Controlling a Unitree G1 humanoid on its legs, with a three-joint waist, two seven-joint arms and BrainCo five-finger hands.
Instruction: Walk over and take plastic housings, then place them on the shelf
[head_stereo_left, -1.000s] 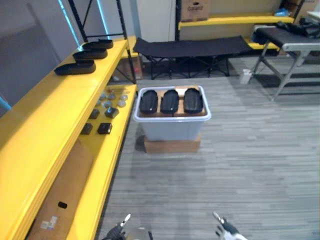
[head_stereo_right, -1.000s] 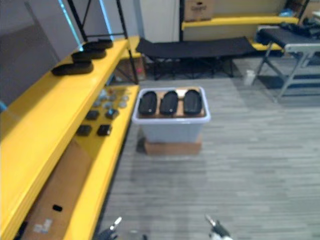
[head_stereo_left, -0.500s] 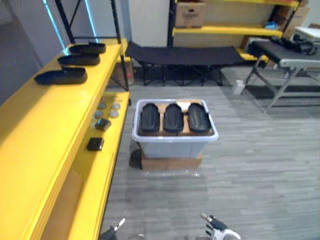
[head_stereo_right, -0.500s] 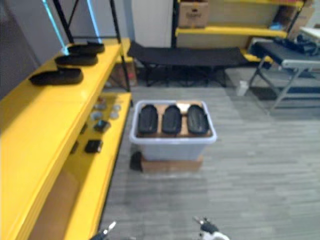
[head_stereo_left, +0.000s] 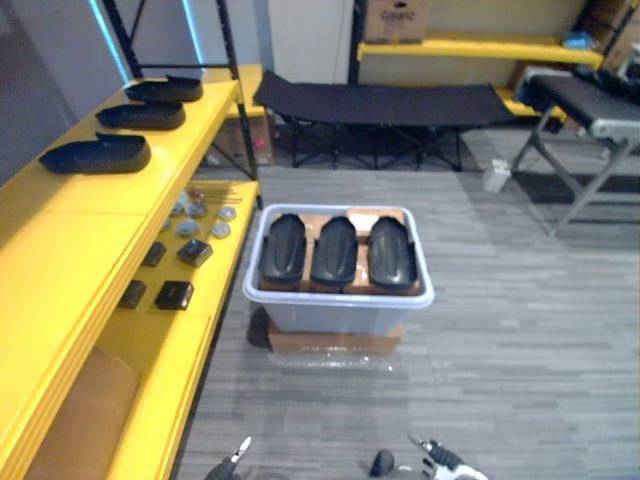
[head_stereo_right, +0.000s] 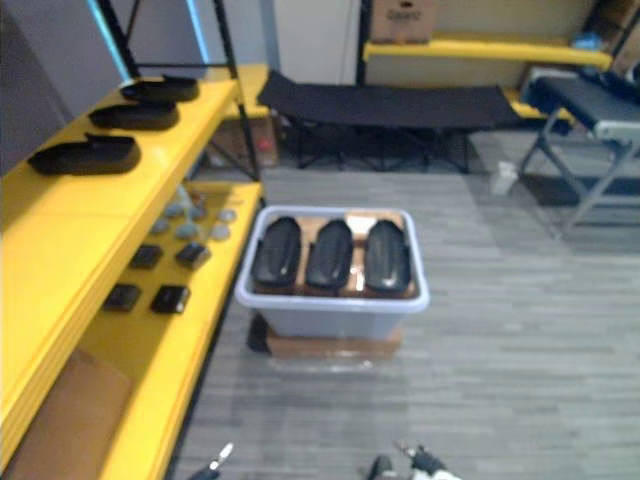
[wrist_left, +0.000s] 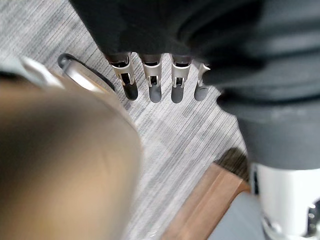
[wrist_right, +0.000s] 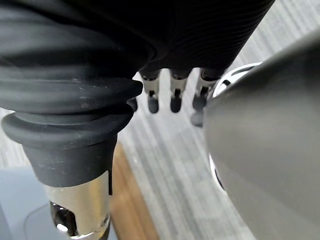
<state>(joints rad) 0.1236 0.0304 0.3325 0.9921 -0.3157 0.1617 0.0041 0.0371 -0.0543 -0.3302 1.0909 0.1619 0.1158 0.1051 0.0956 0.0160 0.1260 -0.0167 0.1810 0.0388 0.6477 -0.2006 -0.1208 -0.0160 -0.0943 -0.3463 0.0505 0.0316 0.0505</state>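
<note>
- Sitting side by side in the pale bin (head_stereo_left: 335, 318), three black plastic housings (head_stereo_left: 338, 250) are waiting on the floor. The bin itself is resting on a wooden base (head_stereo_left: 335, 342).
- The whole picture is shifting compared with a second ago. The bin is looking bigger and sitting lower in the head views, so that's the camera walking in, not the bin moving. Nothing inside the bin is changing.
- What that's meaning for the task, I'd say: the walk-over is nearly wrapping up and the pick isn't starting yet.
- The left hand (wrist_left: 152, 80) is hanging with its fingers straight, holding nothing. The right hand (wrist_right: 175, 90) is doing the same, fingers straight over bare floor.
- The yellow shelf (head_stereo_left: 90, 230) is running along the robot's left, with placed housings (head_stereo_left: 97, 153) already lying on its top tier, well apart from the bin. Small dark parts (head_stereo_left: 173, 294) are lying on the tier below.
- Hard to make out: both hands are getting cut off at the bottom edge of the head views, just fingertips poking in. The thumbs are showing large and close in the wrist views. I can't tell what's lying under the housings beyond something brownish.
</note>
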